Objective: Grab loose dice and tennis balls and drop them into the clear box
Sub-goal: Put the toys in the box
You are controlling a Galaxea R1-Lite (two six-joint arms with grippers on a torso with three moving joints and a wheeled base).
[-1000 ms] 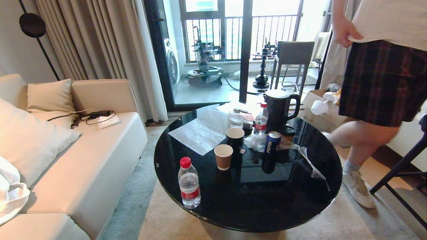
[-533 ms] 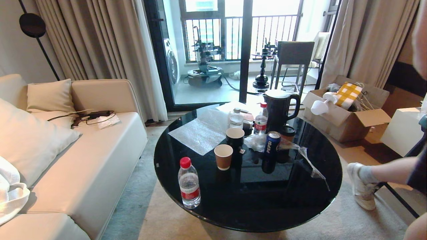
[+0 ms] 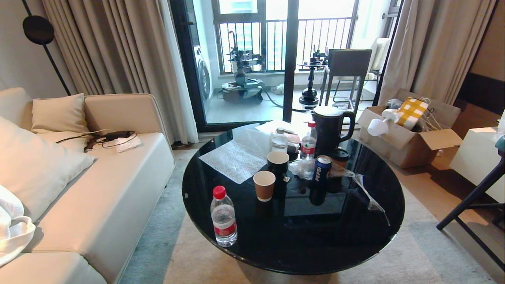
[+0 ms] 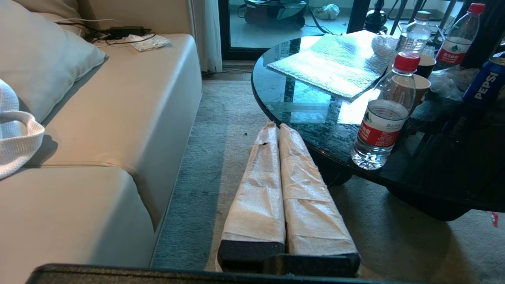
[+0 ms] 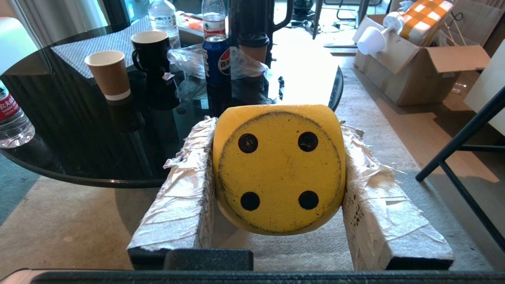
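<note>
From the head view, neither arm shows. A round black glass counter (image 3: 221, 157) stands in the middle of the room, with a cream sofa (image 3: 98, 197) to its left and a cardboard carton (image 3: 406, 146) on the floor to its right, near the curtains. On the counter stand a water bottle with a red cap (image 3: 223, 217) close to the near edge, a brown paper cup (image 3: 264, 185), a black mug (image 3: 277, 163) just behind it, a blue Pepsi can (image 3: 321, 169), a dark kettle (image 3: 329, 130) at the back and a sheet of bubble wrap (image 3: 236, 157). No dice, ball or clear box can be made out here.

In the left wrist view, the left pincer (image 4: 275, 128) hangs high between the sofa and the counter's rim, over the grey rug (image 4: 205, 165). Its two tape-wrapped fingers (image 4: 260, 185) lie pressed together with nothing between them. The red-capped bottle stands near the counter's edge beside it.

In the right wrist view, the right pincer (image 5: 276, 122) is clamped on a yellow die (image 5: 279, 169), one padded finger against each side of it. The die's four-dot face looks back at the camera. It is held in the air just off the near edge of the counter, above the rug, with the Pepsi can and the paper cup beyond it.
</note>
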